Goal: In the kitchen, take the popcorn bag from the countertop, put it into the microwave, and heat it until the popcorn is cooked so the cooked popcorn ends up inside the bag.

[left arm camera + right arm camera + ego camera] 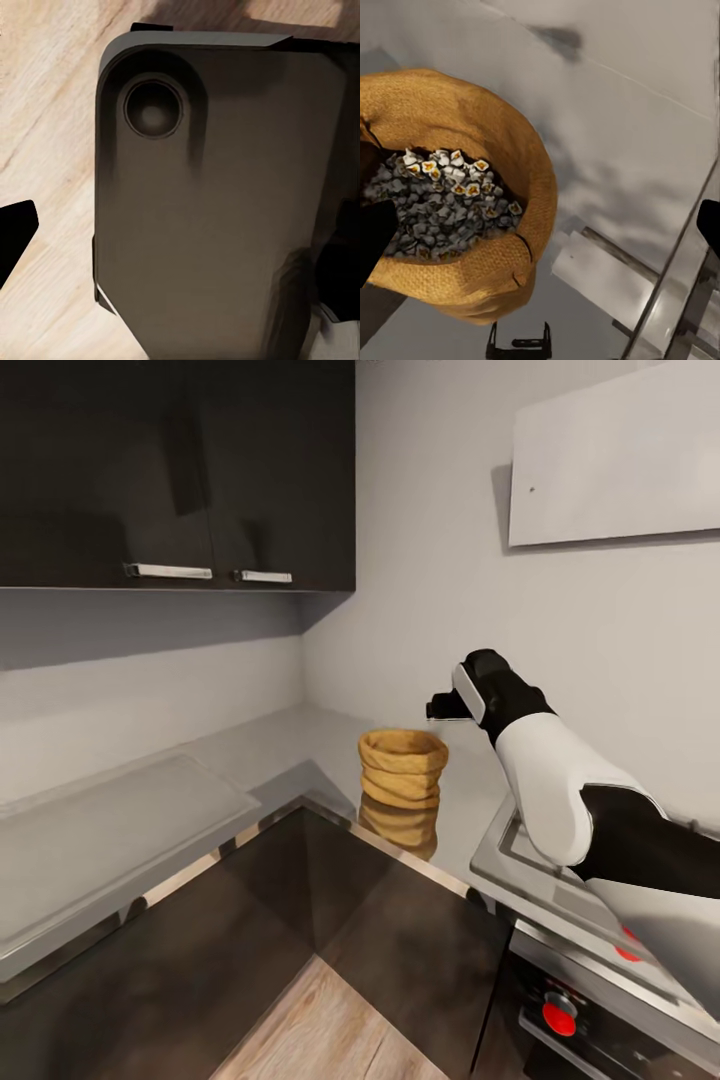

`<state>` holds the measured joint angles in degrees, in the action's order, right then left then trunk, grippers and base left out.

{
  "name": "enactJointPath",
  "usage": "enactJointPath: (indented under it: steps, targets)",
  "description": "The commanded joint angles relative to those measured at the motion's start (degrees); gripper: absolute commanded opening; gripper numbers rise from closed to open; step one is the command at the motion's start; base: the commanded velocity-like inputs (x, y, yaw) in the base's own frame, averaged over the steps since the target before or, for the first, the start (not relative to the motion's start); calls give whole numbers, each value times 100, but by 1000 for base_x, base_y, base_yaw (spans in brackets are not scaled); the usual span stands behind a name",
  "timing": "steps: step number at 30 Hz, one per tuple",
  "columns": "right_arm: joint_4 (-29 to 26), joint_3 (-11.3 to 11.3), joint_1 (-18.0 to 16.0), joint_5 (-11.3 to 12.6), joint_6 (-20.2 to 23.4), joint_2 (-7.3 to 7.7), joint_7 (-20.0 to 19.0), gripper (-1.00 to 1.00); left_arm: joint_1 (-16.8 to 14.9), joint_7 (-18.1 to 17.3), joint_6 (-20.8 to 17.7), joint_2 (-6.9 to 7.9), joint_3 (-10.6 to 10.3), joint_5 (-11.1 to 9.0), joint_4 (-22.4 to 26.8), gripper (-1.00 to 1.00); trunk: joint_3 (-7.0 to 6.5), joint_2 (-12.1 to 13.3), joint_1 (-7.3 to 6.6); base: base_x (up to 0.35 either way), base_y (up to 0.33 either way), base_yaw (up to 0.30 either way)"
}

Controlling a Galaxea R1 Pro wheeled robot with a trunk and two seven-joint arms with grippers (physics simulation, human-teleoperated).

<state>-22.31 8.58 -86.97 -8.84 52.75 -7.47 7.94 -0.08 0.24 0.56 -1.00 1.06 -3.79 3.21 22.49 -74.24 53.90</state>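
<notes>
Here, the bag (pixel 403 765) is seen upright on the grey counter (pixel 300 745), in the corner where the two runs meet, near the front edge, its mirror image showing in the glossy surface below it. Its long axis runs vertically, the thick rolled rim facing up; in the right wrist view the bag (pixel 472 187) is shown open, with dark kernels and a few pale ones inside.

The right pincer (pixel 447 707) is held above and just to the right of the rim, apart from it — so the bag lies down and slightly to the left of the fingers. The right pincer is judged to be spread, since dark fingertips appear at opposite edges of the right wrist view with nothing held between them.

The left arm is plainly the farther one: the left wrist view takes in a dark panel and wooden floor, and whether the left pincer is spread or pressed together cannot be told.
</notes>
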Motion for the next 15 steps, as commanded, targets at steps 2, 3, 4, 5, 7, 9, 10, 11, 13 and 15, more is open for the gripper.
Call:
enactJointPath:
  steps: [2,3,4,5,7,9,10,11,13,15]
  targets:
    - [12,48,-4,-50,-269,-12,-5,100,-1,2,6,2,5,-40,3,100,-30,78,-44,0,0,0]
    - [38,48,-4,-49,-349,-11,-4,100,-1,3,6,2,5,-40,2,100,-48,118,-66,0,0,0]
    - [107,48,-4,-49,-438,-6,-3,100,-1,3,6,3,2,-41,1,100,-66,158,-88,0,0,0]
    - [158,48,-4,-51,-496,-2,-3,100,-1,3,6,3,3,-40,1,100,-84,199,-110,0,0,0]
    - [265,48,-4,-51,-686,5,-3,100,-1,3,6,8,1,-40,1,100,-120,279,-154,0,0,0]
    - [321,48,-4,-49,-813,10,-3,100,-1,3,6,11,0,-42,1,100,-156,359,-198,0,0,0]
    - [344,48,-4,-48,-863,9,-3,100,-1,3,6,10,0,-42,-2,100,-174,399,-220,0,0,0]
    - [355,48,-4,-49,-889,9,-3,100,-1,3,6,11,1,-43,-2,100,-192,439,-242,0,0,0]
    - [363,48,-4,-48,-912,-2,-6,100,-1,5,6,12,0,-43,-2,100,-228,519,-286,0,0,0]
    - [366,48,-4,-54,-921,-1,-17,100,-1,5,6,12,0,-43,-2,100,-264,600,-330,0,0,0]
